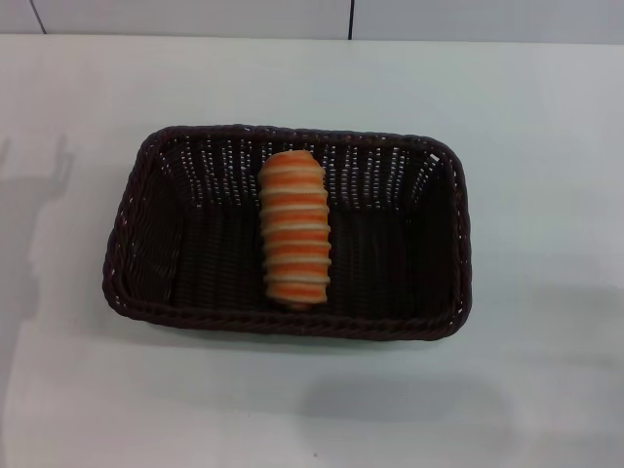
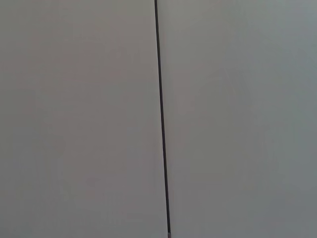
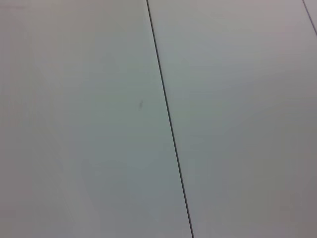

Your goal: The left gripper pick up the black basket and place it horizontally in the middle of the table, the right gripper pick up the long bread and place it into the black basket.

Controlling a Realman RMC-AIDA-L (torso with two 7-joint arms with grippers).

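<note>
The black basket (image 1: 429,244) sat lengthwise mid-table (image 1: 546,117), the long bread (image 1: 293,229) lying inside it; neither gripper showed, though both were open; both placements looked done, nothing apparently remaining

Desk (image 1: 546,146): cut off at every edge of the head view but the top. Basket (image 1: 444,244) floor: partly hidden under the long bread (image 1: 294,230).

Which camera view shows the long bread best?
The head view: the long bread lies fully visible inside the black basket. Both wrist views show only pale panels with a dark seam, no bread.
</note>
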